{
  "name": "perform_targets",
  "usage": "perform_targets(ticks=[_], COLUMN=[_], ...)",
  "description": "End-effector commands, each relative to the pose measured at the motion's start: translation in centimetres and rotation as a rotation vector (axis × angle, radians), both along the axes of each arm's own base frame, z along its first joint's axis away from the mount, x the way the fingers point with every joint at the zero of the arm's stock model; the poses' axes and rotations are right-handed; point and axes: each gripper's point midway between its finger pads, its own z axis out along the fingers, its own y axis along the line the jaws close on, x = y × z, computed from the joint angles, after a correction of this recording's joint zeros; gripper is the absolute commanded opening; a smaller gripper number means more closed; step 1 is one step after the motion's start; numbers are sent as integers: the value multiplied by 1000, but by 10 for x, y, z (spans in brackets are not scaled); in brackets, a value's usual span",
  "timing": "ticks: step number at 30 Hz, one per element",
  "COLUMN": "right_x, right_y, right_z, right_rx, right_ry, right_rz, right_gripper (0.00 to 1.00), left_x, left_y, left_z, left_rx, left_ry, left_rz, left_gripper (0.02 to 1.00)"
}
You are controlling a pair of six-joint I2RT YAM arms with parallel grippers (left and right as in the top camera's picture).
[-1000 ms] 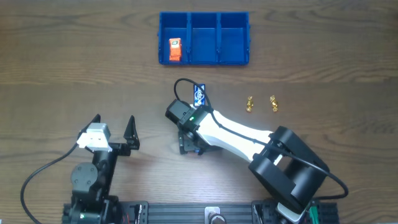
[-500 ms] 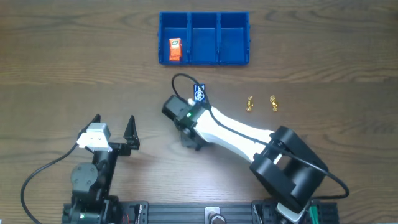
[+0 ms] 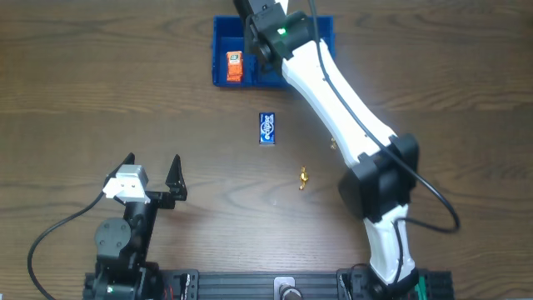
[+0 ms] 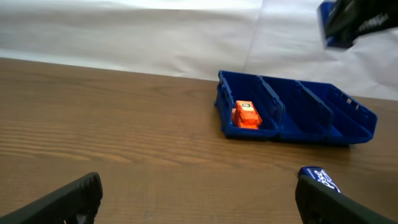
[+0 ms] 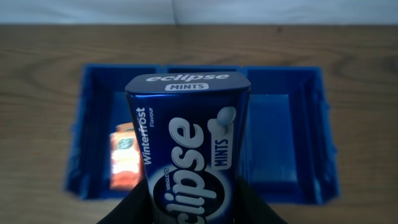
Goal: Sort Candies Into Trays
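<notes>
The blue three-compartment tray (image 3: 321, 77) stands at the table's far side, with an orange candy (image 3: 235, 67) in its left compartment. My right gripper (image 3: 256, 18) hangs over the tray, shut on a dark blue mint tin (image 5: 186, 112). In the right wrist view the tin stands upright above the tray (image 5: 286, 74), near the wall between the left and middle compartments, with the orange candy (image 5: 123, 160) beside it. A second blue mint pack (image 3: 266, 127) lies flat on the table below the tray. My left gripper (image 3: 154, 177) stands open near its base, holding nothing.
A gold-wrapped candy (image 3: 304, 177) lies mid-table beside the right arm's white link (image 3: 333, 92). The left wrist view shows the tray (image 4: 357, 115), the orange candy (image 4: 245, 114) and the loose blue pack (image 4: 317, 177). Bare wood lies left of the tray.
My right arm rose from the middle of the table with the blue tin and swung far up over the tray. A gold candy has come into view mid-table. The left arm kept still.
</notes>
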Motion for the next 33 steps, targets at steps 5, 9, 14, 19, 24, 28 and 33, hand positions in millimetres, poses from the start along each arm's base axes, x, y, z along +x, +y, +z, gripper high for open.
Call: perform_targets(ticks=[5, 9, 14, 19, 24, 28, 33], right_x=[32, 33, 28, -7, -97, -127, -147], right_y=[-11, -8, 3, 15, 10, 10, 19], right_z=[-48, -56, -59, -27, -35, -90, -158], right_rx=[-1, 5, 46, 8, -104, -133, -56], right_ry=[34, 42, 70, 87, 320, 452, 542], right_rz=[-9, -2, 39, 76, 49, 47, 87], right_gripper=[226, 226, 991, 998, 998, 998, 1000], left_x=[-1, -1, -1, -1, -1, -1, -1], left_y=[0, 0, 0, 0, 0, 0, 0], left_z=[-16, -16, -16, -16, -16, -16, -16], left_rx=[19, 19, 19, 19, 19, 19, 19], left_ry=[49, 49, 49, 49, 49, 49, 49], left_rz=[-7, -7, -7, -7, -7, -7, -7], left_gripper=[996, 998, 998, 998, 996, 996, 998])
